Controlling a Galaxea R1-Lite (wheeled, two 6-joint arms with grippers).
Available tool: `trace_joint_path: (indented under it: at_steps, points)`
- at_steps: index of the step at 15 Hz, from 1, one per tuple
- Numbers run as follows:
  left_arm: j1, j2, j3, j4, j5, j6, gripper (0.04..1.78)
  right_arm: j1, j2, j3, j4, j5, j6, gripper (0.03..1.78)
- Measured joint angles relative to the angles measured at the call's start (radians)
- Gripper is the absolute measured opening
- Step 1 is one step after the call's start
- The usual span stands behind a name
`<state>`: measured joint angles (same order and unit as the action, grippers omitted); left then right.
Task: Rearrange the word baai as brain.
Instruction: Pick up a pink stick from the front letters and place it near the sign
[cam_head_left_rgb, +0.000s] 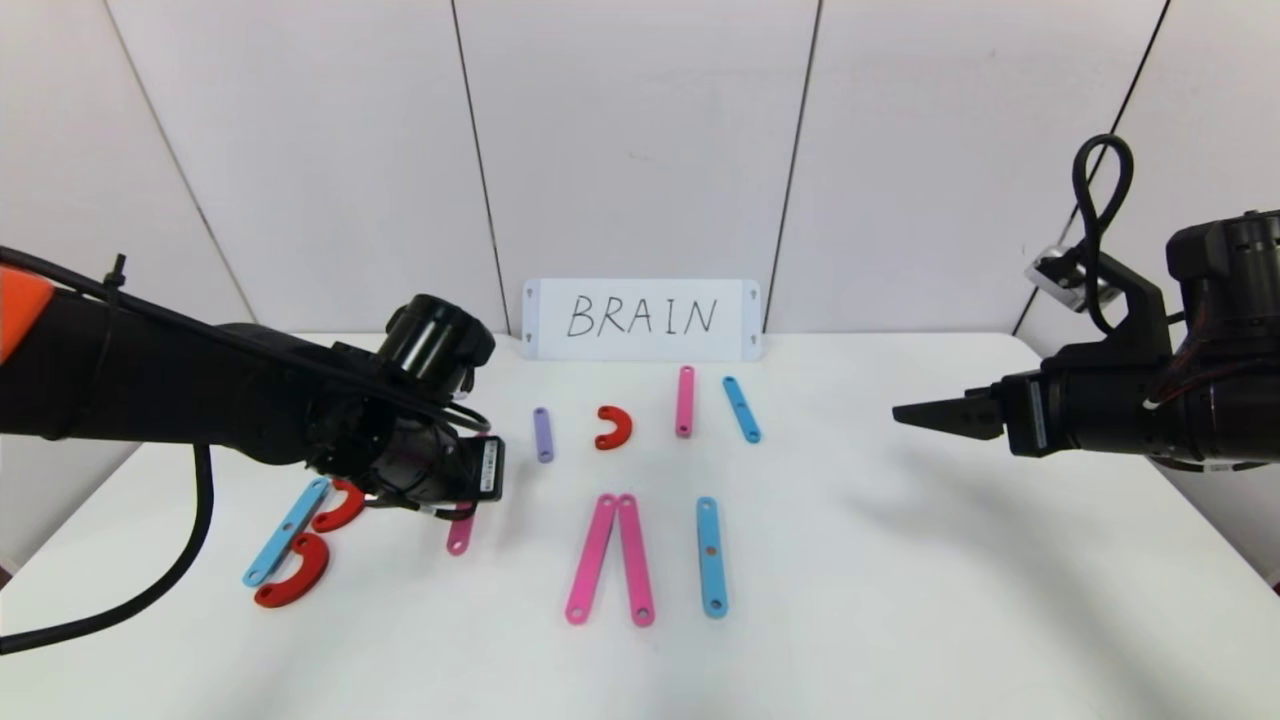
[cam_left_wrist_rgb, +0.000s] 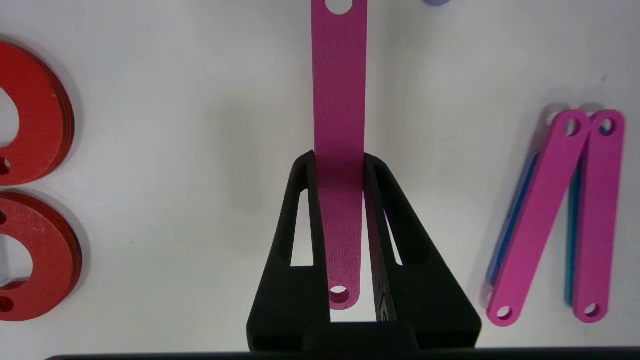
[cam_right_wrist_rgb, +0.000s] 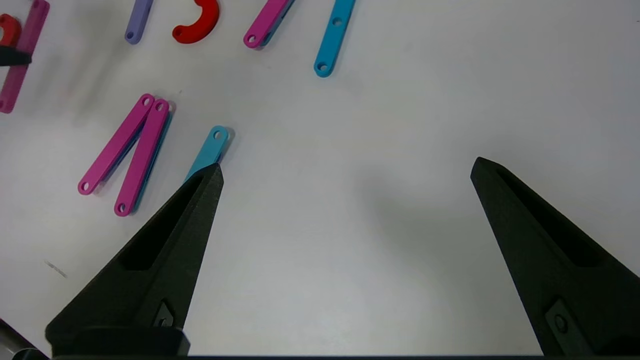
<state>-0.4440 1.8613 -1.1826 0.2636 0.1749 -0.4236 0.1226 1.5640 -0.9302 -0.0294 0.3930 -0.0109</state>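
Right now the left gripper is clenched on a pink strip just beside the red curves, the right gripper hangs released, and the thin strip could pivot and slip.

The letters are flat plastic pieces lying on the white table, placed here from the pink pair, two long holed strips touching at their far ends and splayed toward the near edge. Just right of it lies an upright blue strip. Left of it a pink strip is pinched between two black fingers. Farther left a slanted blue strip meets two red half-rings. Beyond the pair lie a short purple strip, a red half-ring, a pink strip and a blue strip.
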Motion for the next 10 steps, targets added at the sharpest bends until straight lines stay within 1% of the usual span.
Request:
trace_joint_path:
  at_steps: [2, 7, 8, 10]
  points:
    - [-0.001, 0.006, -0.097, 0.061, -0.001, 0.010, 0.27, -0.016, 0.000, -0.001, 0.001, 0.012, 0.000, 1.74]
    - [-0.014, 0.071, -0.335, 0.193, -0.018, 0.047, 0.27, -0.067, -0.001, -0.001, 0.002, 0.087, -0.002, 1.74]
    - [-0.020, 0.092, -0.384, 0.219, -0.018, 0.049, 0.27, -0.074, -0.001, -0.001, 0.002, 0.094, -0.002, 1.74]
    - [-0.030, 0.145, -0.490, 0.283, -0.019, 0.049, 0.27, -0.079, -0.001, -0.001, 0.002, 0.095, -0.002, 1.74]
